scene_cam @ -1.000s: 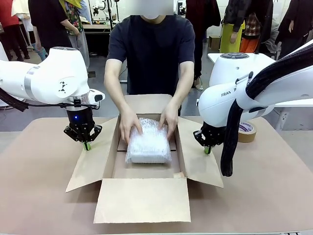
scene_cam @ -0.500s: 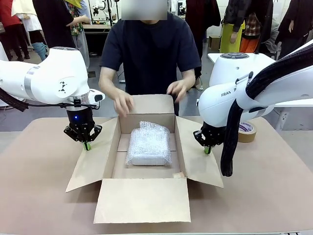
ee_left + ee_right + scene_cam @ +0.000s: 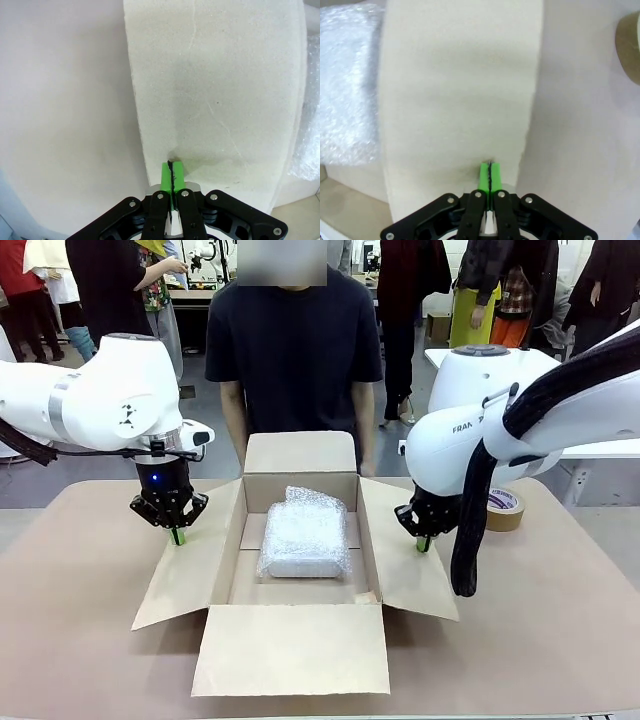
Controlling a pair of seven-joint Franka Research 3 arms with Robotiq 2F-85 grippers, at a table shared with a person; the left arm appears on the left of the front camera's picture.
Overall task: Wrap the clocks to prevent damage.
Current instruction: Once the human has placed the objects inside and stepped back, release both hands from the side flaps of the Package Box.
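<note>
Okay, the person (image 3: 295, 350) has just let go and straightened up behind the cardboard box (image 3: 290, 650), so the bubble-wrapped bundle (image 3: 304, 533) now lies alone in the middle of the box floor (the clock inside I can't actually see). My left gripper (image 3: 177, 537) has its jaws pressed together, tip down on the left flap (image 3: 190, 575). My right gripper (image 3: 423, 545) is doing the same on the right flap (image 3: 405, 570). Neither holds anything. I'd say the wrapping is done and lifting both arms away from the flaps comes next.

Grey floor (image 3: 60, 485), white table (image 3: 605, 451) at right, bystanders (image 3: 500, 290) behind
</note>
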